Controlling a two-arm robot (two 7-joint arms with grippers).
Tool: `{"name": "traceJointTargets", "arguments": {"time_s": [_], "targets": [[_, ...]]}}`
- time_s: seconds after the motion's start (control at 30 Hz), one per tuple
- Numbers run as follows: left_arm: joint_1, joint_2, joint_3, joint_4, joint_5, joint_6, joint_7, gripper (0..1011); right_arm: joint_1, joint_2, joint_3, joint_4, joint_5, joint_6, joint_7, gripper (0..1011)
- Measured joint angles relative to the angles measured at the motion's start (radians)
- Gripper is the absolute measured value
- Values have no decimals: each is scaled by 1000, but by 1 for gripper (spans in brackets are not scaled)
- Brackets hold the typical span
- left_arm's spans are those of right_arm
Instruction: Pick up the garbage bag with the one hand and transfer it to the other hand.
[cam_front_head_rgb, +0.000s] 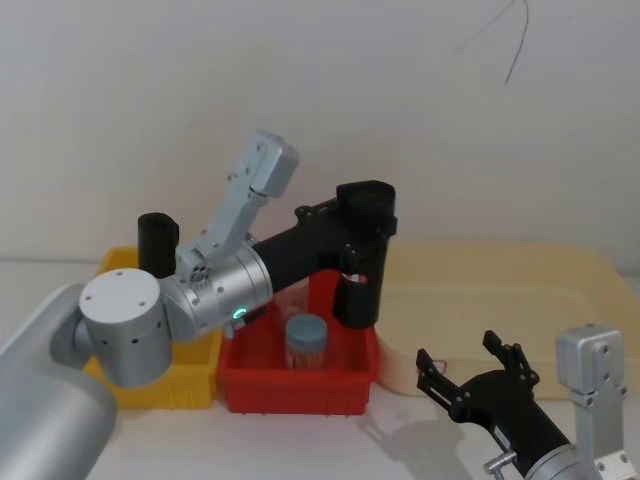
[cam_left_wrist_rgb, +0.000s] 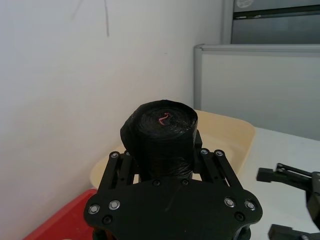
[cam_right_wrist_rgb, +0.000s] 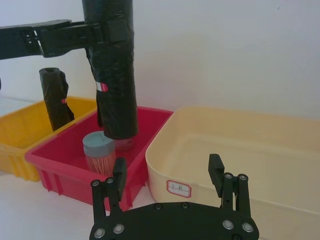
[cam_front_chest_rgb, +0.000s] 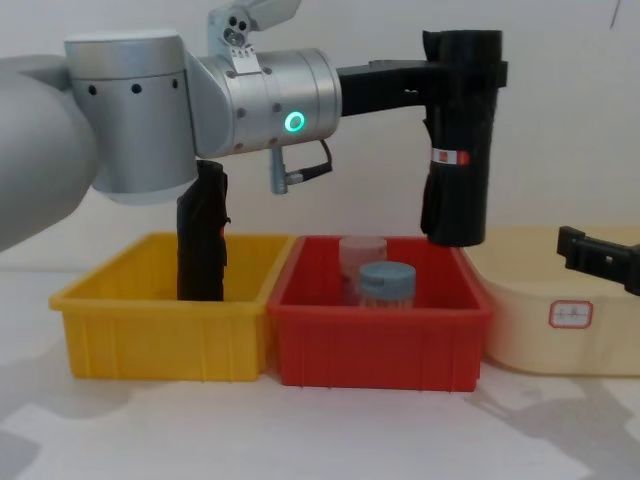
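The garbage bag (cam_front_chest_rgb: 460, 170), a tall black roll with a red-and-white band, hangs upright over the red bin (cam_front_chest_rgb: 380, 345). My left gripper (cam_front_chest_rgb: 465, 70) is shut on its top end. In the head view the garbage bag (cam_front_head_rgb: 360, 290) drops from the left gripper (cam_front_head_rgb: 365, 215) toward the bin. Its rolled top (cam_left_wrist_rgb: 162, 122) pokes up between the left fingers (cam_left_wrist_rgb: 117, 165). My right gripper (cam_front_head_rgb: 460, 350) is open and empty, low at the front right, apart from the roll. Seen from the right wrist, the garbage bag (cam_right_wrist_rgb: 115, 90) stands beyond the open right gripper (cam_right_wrist_rgb: 167, 165).
A grey-lidded jar (cam_front_chest_rgb: 387, 285) sits in the red bin under the roll. A yellow bin (cam_front_chest_rgb: 160, 340) on the left holds a second black roll (cam_front_chest_rgb: 202, 240). A cream tub (cam_front_chest_rgb: 560, 320) lies to the right, beside the right gripper (cam_front_chest_rgb: 600, 258).
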Motion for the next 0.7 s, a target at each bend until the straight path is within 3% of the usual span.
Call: {"name": "traceJointTargets", "arguments": {"time_s": [0.7], "targets": [[12,-13,36,-13,-27,22,-24,513,0,0,0,0,0,0,0,1004]]}}
